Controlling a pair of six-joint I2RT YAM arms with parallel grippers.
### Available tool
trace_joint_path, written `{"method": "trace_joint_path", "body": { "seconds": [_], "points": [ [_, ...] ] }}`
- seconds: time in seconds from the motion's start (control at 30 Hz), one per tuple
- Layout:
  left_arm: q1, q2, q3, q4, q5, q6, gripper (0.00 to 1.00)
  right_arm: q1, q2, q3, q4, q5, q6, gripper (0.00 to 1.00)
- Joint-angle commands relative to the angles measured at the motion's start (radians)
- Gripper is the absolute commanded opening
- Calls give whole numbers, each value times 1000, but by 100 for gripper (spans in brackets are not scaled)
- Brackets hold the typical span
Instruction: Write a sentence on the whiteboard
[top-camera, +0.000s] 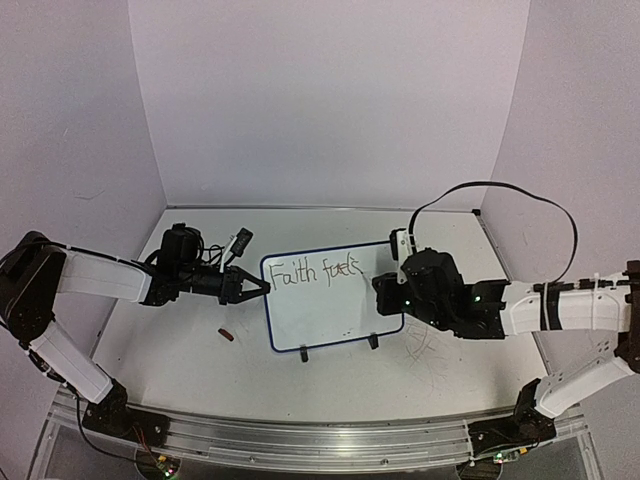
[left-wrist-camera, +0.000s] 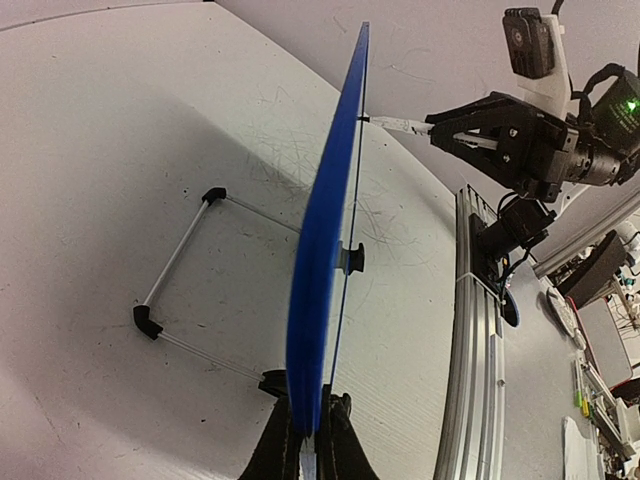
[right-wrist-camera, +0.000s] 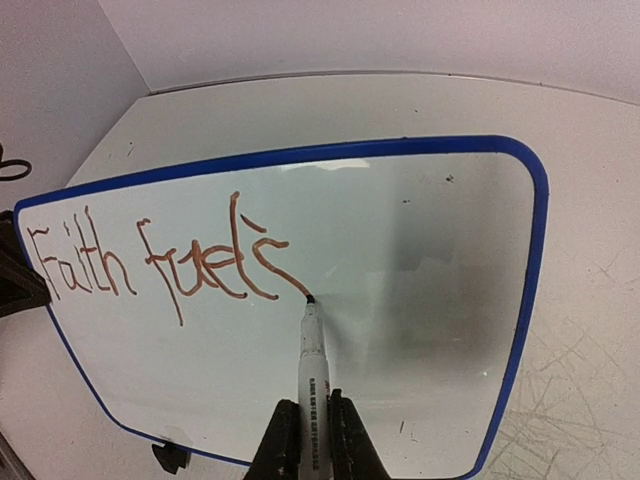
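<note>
The whiteboard (top-camera: 330, 300) with its dark-blue rim stands upright on two black feet mid-table. On it the sentence (top-camera: 312, 271) reads "Faith fuels" in one line; in the right wrist view (right-wrist-camera: 160, 262) the strokes look reddish-brown. My left gripper (top-camera: 262, 291) is shut on the board's left edge; the left wrist view shows the blue rim (left-wrist-camera: 325, 270) edge-on between the fingers (left-wrist-camera: 312, 440). My right gripper (right-wrist-camera: 308, 440) is shut on a white marker (right-wrist-camera: 310, 375), whose tip touches the board at the end of the "s". The right gripper (top-camera: 385, 288) is at the board's right side.
A small red marker cap (top-camera: 227, 335) lies on the table left of the board. The board's wire stand (left-wrist-camera: 175, 262) rests behind it. Grey scribbled scuffs (top-camera: 425, 355) mark the tabletop on the right. An aluminium rail (top-camera: 300, 440) runs along the near edge.
</note>
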Motion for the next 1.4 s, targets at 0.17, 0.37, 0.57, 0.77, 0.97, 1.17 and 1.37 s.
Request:
{"method": "trace_joint_path", "body": {
  "seconds": [0.17, 0.37, 0.57, 0.77, 0.97, 1.17, 1.37],
  "points": [
    [-14, 10, 26, -35, -32, 40, 0, 12, 14, -7, 15, -3, 12, 0],
    [-15, 8, 22, -37, -34, 40, 0, 13, 54, 37, 57, -10, -9, 0],
    [-15, 6, 24, -39, -39, 41, 0, 17, -133, -15, 58, -24, -41, 0],
    [-15, -4, 13, -40, -45, 38, 0, -5, -277, -133, 43, 4, -113, 0],
    [-18, -30, 5, -40, -74, 30, 0, -6, -267, -107, 53, -48, -123, 0],
    [-21, -33, 14, -40, -114, 22, 0, -5, -259, -108, 89, -133, -145, 0],
    [-21, -16, 23, -40, -128, -2, 0, -4, -259, -115, 90, -150, -136, 0]
  ]
}}
